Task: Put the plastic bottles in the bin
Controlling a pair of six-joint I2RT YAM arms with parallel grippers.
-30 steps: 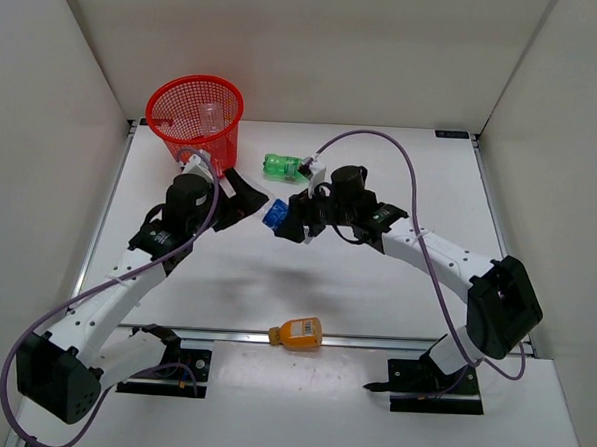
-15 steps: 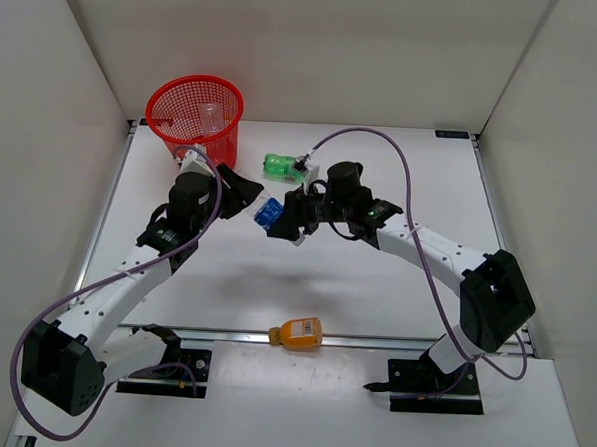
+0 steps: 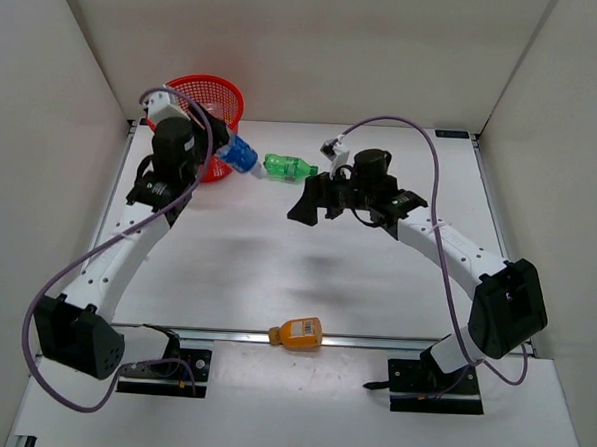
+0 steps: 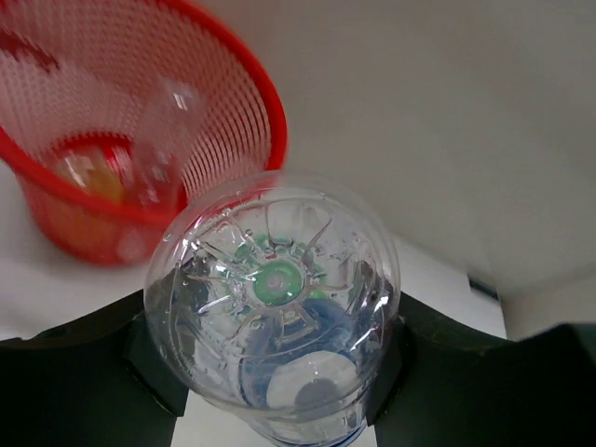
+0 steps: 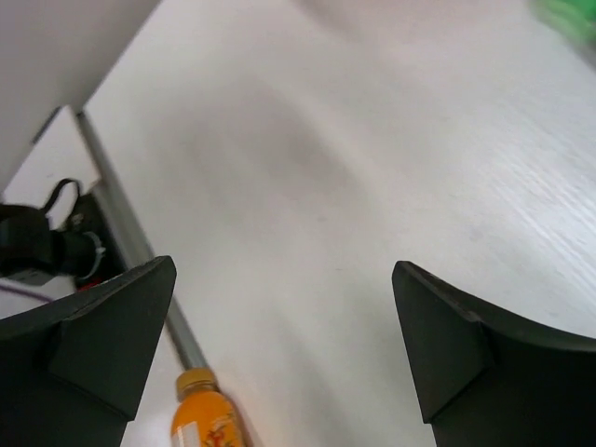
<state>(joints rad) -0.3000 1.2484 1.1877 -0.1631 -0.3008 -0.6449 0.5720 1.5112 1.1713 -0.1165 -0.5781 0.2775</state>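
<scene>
Your left gripper (image 3: 220,149) grips the blue-labelled bottle (image 3: 240,157) just beside the bin (image 3: 223,87) rim, with its long axis pointing away from the bin, while your right gripper (image 3: 307,196) stands wide apart and empty.

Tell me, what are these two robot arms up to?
They are clearing plastic bottles into the red bin. The left hand grips a blue-labelled bottle beside the bin, not yet dropped. The right hand hangs open and empty near the green bottle. An orange bottle lies at the near edge of the table.
</scene>
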